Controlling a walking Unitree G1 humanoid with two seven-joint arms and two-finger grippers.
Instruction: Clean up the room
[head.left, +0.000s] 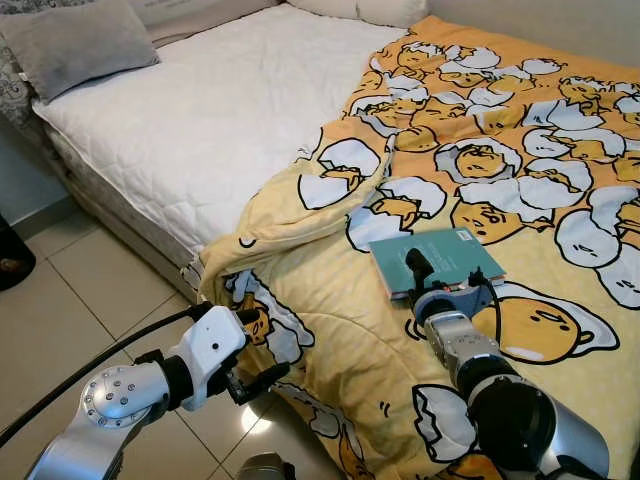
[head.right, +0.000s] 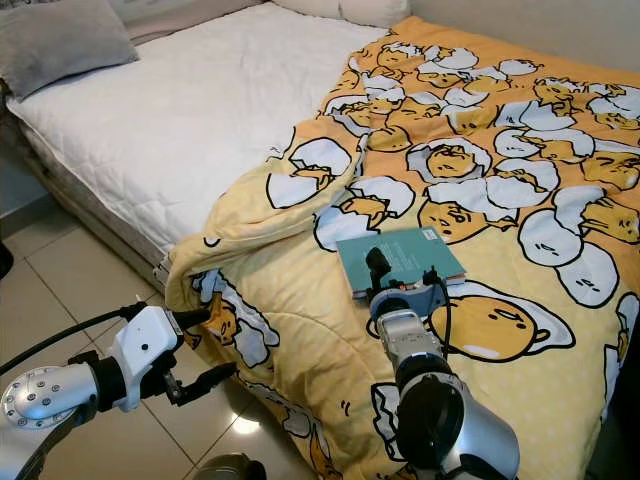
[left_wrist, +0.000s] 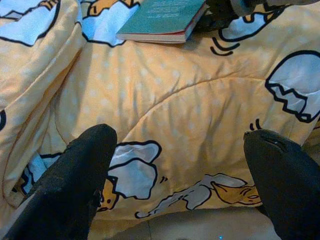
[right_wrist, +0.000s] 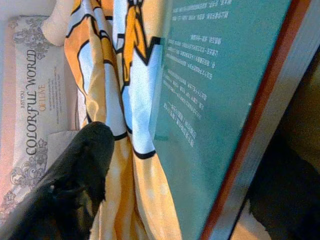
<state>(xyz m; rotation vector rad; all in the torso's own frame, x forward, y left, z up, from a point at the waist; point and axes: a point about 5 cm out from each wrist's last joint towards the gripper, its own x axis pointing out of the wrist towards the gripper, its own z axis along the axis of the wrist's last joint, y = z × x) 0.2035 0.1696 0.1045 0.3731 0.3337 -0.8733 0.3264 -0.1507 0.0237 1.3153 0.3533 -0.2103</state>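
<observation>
Book-fetching looks to be the step: the right gripper (head.left: 415, 280), fingers parted, straddles the teal book's (head.left: 440, 256) near edge on the quilt (head.left: 520, 180). It likely needs to close next. The left gripper (head.left: 262, 345) hangs open and empty beside the bed.

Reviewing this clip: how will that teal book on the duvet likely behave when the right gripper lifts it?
The teal book looks thin and softcover, so probably light but somewhat bendy if pinched at one edge. It lies on a soft yellow duvet, which may sag under pressure. The right gripper straddles its near edge, fingers open.
</observation>
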